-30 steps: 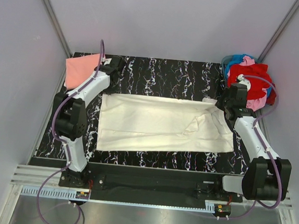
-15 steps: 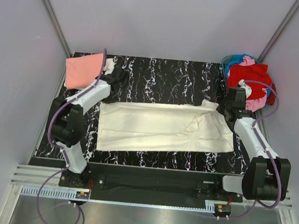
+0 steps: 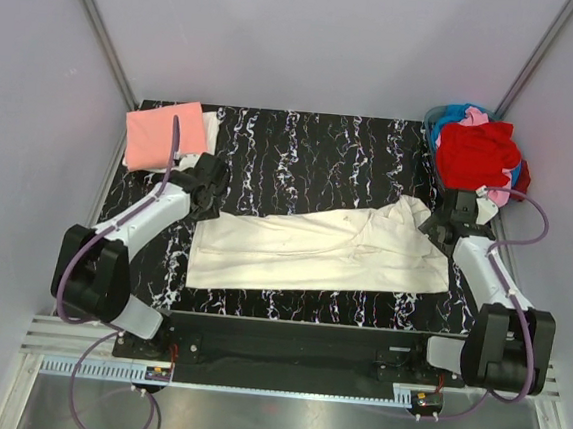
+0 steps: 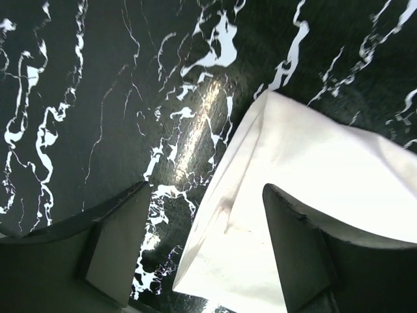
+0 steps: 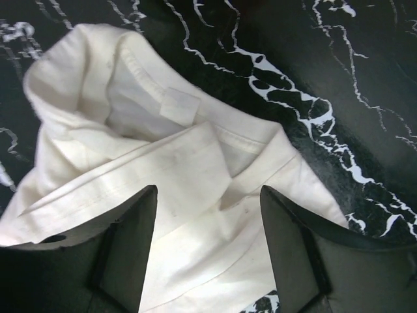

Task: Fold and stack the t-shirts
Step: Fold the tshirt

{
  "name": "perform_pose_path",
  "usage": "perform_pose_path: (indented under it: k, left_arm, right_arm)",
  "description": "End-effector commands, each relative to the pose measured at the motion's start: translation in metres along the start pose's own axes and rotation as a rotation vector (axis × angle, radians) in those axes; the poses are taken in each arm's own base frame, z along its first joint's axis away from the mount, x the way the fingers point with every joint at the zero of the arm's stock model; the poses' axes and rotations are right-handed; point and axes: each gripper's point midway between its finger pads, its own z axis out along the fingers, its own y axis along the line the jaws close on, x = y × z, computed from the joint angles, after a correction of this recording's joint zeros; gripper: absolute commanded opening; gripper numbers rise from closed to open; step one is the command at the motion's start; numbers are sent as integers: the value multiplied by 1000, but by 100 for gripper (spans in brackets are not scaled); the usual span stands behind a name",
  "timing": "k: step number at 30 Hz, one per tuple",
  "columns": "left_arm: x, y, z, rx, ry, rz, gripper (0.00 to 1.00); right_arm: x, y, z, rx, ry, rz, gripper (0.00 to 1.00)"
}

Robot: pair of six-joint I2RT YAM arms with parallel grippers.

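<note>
Cream shirt [image 3: 314, 247]: lies flat on the near half of the black marbled table [image 3: 312, 147] as a long band running left to right. It looks doubled over lengthwise, so one fold seems to be done.
Left gripper [image 3: 209, 183]: sits over the band's far left corner with its jaws wide apart. They grip nothing, and the cloth corner [image 4: 267, 104] rests on the table below them.
Right gripper [image 3: 445, 220]: sits over the far right end with its jaws just as wide. They hold nothing, and the collar [image 5: 150, 91] lies rumpled beneath them.
Why at the ends: one arm at each end lets the long edge be handled evenly and without twisting.
Pink shirt [image 3: 161, 135]: lies folded at the far left corner on a white shirt [image 3: 210, 123], apparently the start of the stack.
Unfolded heap [image 3: 477, 156]: red, pink and blue shirts are bunched at the far right corner, well apart from the cream one.
Next need: probably a crosswise fold, which would call for fresh grips.
Risk: the bunched collar end may make the fold uneven.
</note>
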Motion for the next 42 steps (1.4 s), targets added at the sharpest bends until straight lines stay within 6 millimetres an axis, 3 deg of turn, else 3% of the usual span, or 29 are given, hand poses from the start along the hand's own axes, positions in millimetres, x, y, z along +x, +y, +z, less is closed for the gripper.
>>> perform_pose_path:
  k: [1,7,10,15,19,22,24,25,26,27,28,29,30,31,32,33,34,35,37,40,41,42]
  left_arm:
    - [-33,-8,-9,21,-87,-54,75]
    - [-20,-37,7,96,-21,-39,72]
    - [-6,-45,18,111,18,-20,71]
    - [9,-53,28,129,69,0,69]
    - [25,-57,36,135,129,30,66]
    - [38,-54,39,123,167,60,65]
    - [48,-51,38,115,194,74,64]
    - [59,-48,37,116,221,87,63]
    - [63,-49,35,118,230,89,62]
    - [70,-45,33,107,249,98,62]
    - [79,-46,28,120,262,109,62]
    - [83,-47,25,133,273,110,62]
    - [89,-47,20,155,279,113,61]
    - [98,-54,12,198,298,121,61]
    - [103,-58,7,232,311,115,60]
    - [109,-59,0,267,317,104,59]
    - [117,-64,-10,295,320,121,59]
    - [122,-67,-17,306,319,112,60]
    - [143,-75,-38,372,338,148,61]
    - [189,-103,-73,528,414,177,61]
    - [201,-112,-83,561,444,145,61]
    - [212,-123,-88,605,451,142,61]
  right_arm:
    - [-12,20,-23,-117,-26,53,70]
    - [22,61,-35,-376,136,94,63]
    - [41,77,-23,-412,271,69,62]
    - [76,101,14,-427,515,31,56]
    - [81,112,40,-407,588,9,54]
    - [73,128,57,-371,593,-29,53]
    - [60,152,72,-364,571,-66,54]
    - [67,161,73,-339,589,-102,53]
    - [59,184,86,-351,577,-118,53]
    - [65,200,87,-360,593,-139,54]
    - [86,203,102,-315,653,-156,53]
    - [64,238,101,-374,601,-163,53]
    - [78,253,97,-372,639,-183,52]
    - [100,259,115,-346,680,-194,52]
    - [77,297,108,-428,622,-186,52]
    - [87,314,102,-464,668,-169,52]
    - [117,324,116,-469,724,-173,52]
    - [100,358,102,-571,688,-157,52]
    - [114,394,94,-697,733,-116,52]
    - [113,429,79,-842,742,-47,52]
    - [120,430,83,-847,756,-31,54]
    - [114,439,80,-880,740,-1,54]
